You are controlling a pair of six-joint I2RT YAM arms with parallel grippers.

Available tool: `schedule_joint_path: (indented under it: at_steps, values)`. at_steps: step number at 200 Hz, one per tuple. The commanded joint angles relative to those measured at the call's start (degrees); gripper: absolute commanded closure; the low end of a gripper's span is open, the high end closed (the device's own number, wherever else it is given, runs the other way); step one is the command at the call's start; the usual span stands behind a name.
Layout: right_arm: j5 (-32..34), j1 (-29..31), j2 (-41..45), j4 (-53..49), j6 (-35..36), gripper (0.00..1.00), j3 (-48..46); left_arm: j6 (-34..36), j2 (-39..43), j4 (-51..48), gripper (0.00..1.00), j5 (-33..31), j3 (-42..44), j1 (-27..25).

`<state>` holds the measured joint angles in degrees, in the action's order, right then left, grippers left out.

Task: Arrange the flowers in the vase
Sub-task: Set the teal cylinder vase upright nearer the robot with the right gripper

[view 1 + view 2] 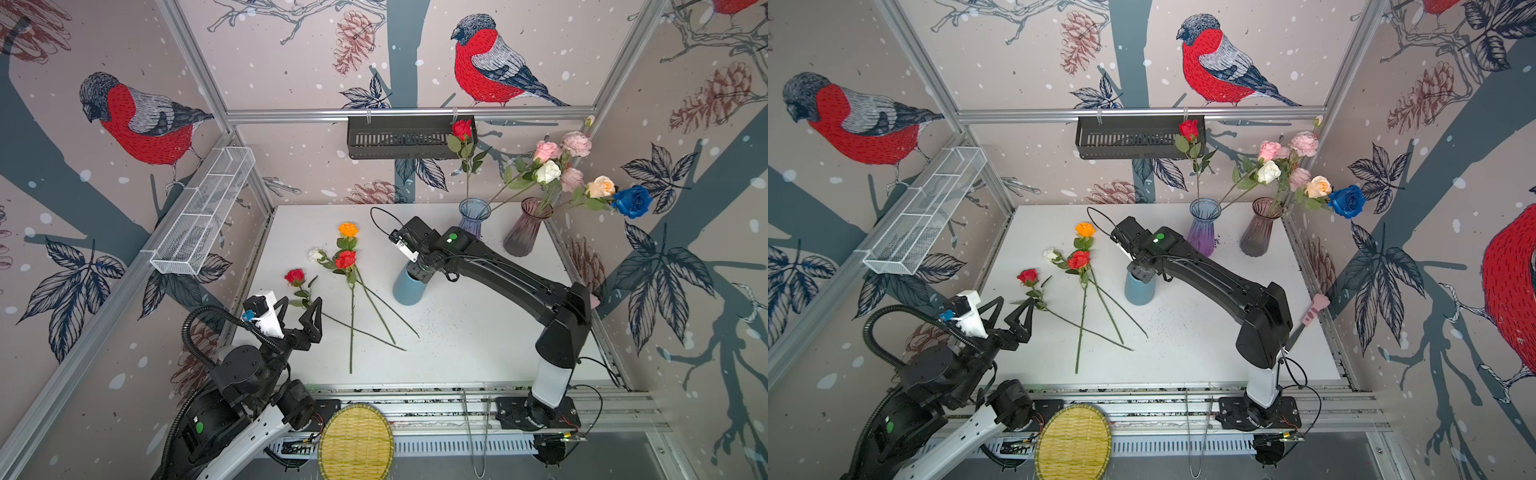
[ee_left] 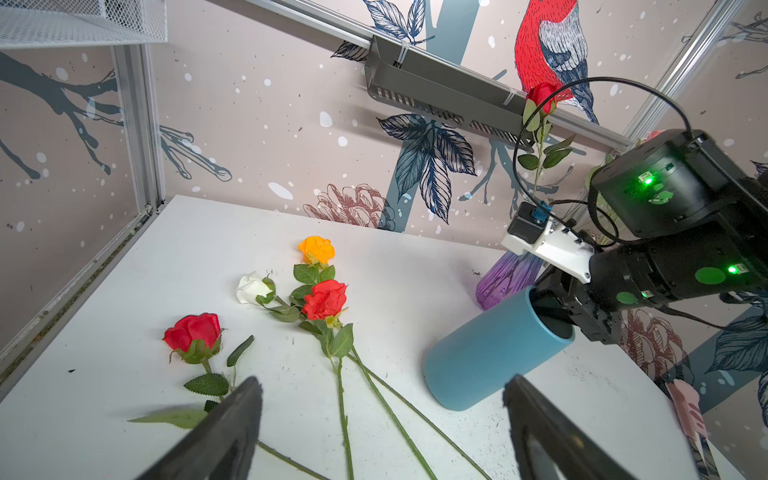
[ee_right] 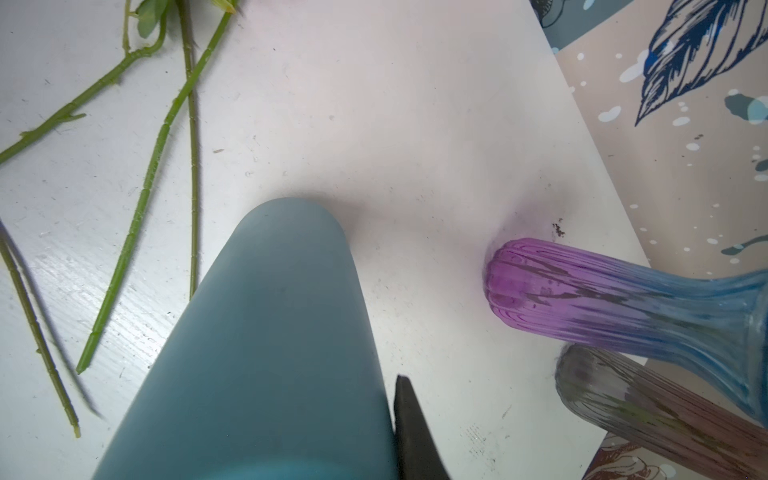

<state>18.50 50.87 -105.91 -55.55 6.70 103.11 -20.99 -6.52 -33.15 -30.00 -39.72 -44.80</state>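
Note:
Several flowers lie on the white table: a red rose [image 1: 295, 276] [image 2: 193, 330], a white rose [image 1: 316, 254], a red-orange rose [image 1: 345, 259] and an orange rose [image 1: 348, 229], their stems crossing toward the front. My left gripper [image 1: 301, 303] [image 2: 382, 386] is open above the red rose's stem. Nothing sits between its fingers. A blue cylindrical vase [image 1: 407, 291] [image 3: 270, 332] is tilted mid-table. My right gripper [image 1: 417, 272] is shut on its rim, with one finger [image 3: 411, 424] outside the wall and the other hidden.
At the back right, a blue-purple glass vase [image 1: 473, 216] holds a red rose [image 1: 462, 129]. A dusky glass vase [image 1: 525, 228] holds several pink, white, peach and blue blooms. A woven tray [image 1: 355, 444] lies at the front, and a pink-handled tool [image 1: 1314, 309] lies at the right edge.

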Motion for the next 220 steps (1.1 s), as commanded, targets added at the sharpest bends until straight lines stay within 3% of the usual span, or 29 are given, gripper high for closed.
schedule_joint_path:
  at_steps: [1,27,52,73,151,220]
  values:
    - [0.62,0.06,-0.91,3.53,-0.02,0.93,1.37,0.13,0.2,1.51,0.1,-0.35,0.0,0.15]
    - [0.29,0.24,-2.74,3.3,-0.06,0.9,3.15,-0.03,0.54,1.37,0.1,-0.59,0.0,0.15]
    - [0.2,0.26,-3.58,3.17,0.16,0.72,4.11,-0.1,0.78,1.33,0.1,-0.68,0.0,0.15]
    - [0.15,0.15,-3.87,3.23,0.28,0.66,4.59,-0.08,0.81,1.42,0.1,-0.56,0.0,0.15]
    - [-0.05,0.15,-3.88,3.0,-0.24,0.65,9.01,-0.09,0.99,1.42,0.11,-0.66,0.0,0.15]
    - [0.92,-0.29,1.11,7.05,-1.05,0.59,8.4,-0.09,0.36,1.46,0.12,-0.84,0.17,0.15]
